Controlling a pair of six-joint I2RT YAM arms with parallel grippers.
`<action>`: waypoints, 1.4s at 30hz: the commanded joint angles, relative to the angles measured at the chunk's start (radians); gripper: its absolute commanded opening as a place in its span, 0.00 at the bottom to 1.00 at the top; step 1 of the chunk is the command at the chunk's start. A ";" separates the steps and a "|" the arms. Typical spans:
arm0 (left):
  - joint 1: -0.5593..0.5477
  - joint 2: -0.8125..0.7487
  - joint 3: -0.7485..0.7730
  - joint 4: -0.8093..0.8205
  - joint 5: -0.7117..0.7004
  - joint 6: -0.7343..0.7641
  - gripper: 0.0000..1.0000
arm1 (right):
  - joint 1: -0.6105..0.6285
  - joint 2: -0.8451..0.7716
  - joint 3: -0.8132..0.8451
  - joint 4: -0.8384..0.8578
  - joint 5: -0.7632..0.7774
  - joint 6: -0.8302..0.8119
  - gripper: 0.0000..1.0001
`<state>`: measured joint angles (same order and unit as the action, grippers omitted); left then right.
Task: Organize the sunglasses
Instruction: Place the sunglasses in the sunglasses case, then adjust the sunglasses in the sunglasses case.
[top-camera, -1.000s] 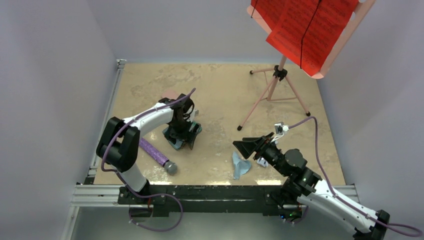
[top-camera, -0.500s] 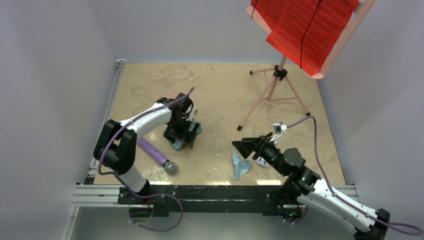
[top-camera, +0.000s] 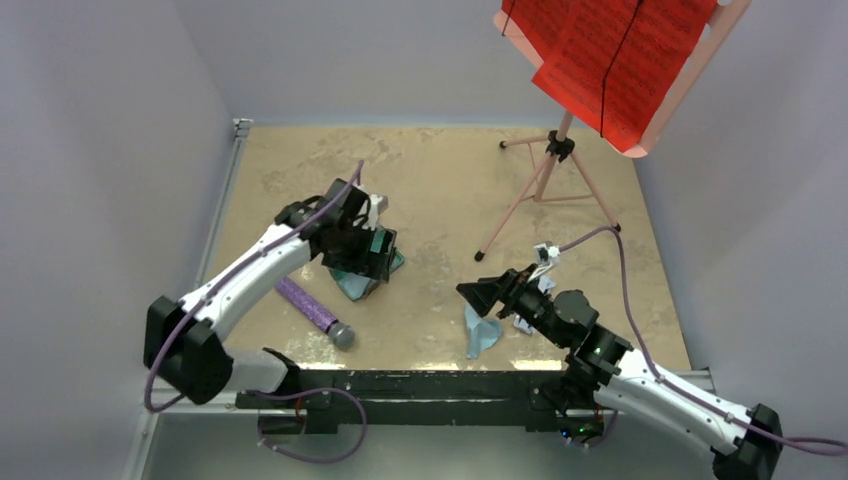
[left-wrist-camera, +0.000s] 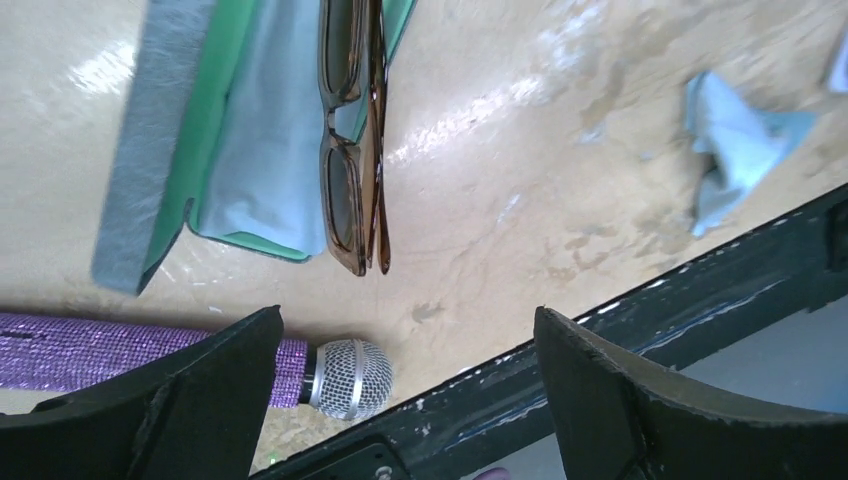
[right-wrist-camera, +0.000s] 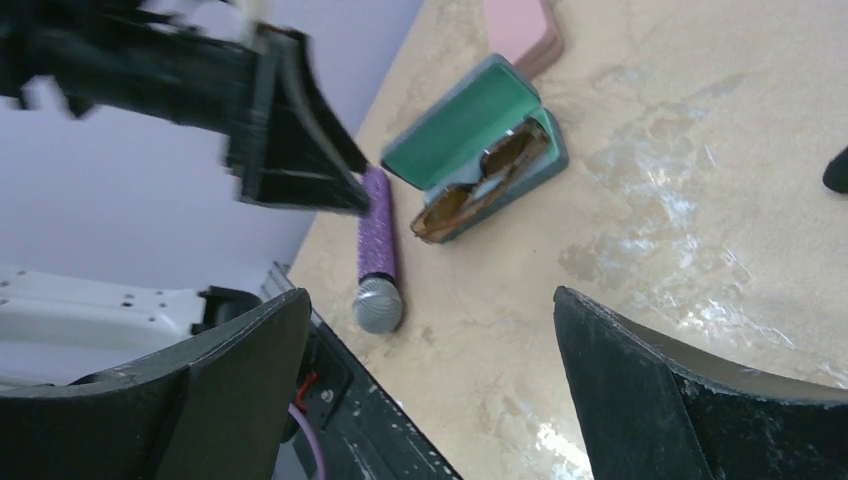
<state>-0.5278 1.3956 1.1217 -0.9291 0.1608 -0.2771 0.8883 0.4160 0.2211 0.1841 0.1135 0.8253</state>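
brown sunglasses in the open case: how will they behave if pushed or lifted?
Probably light and stiff: thin brown sunglasses, arms folded flat. They lie loose on a blue cloth in the open case, overhanging its end, so a push may well slide them out. Thin frame and lenses look fragile; grip gently.

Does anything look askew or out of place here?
The brown sunglasses lie in the open case, but one end pokes out past its rim, so the lid probably could not shut. A crumpled blue cloth lies loose on the table.
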 joint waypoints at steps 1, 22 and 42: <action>0.001 -0.198 -0.004 0.067 -0.099 -0.123 1.00 | -0.001 0.150 0.076 0.039 -0.014 -0.021 0.96; 0.451 -0.316 -0.325 0.454 0.044 -0.511 1.00 | 0.176 1.317 0.902 -0.364 0.024 0.282 0.39; 0.451 -0.212 -0.428 0.602 0.166 -0.439 1.00 | 0.187 1.509 1.164 -0.483 0.065 0.246 0.38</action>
<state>-0.0849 1.1809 0.7040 -0.3943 0.2783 -0.7475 1.0729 1.9240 1.3277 -0.2497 0.1226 1.0771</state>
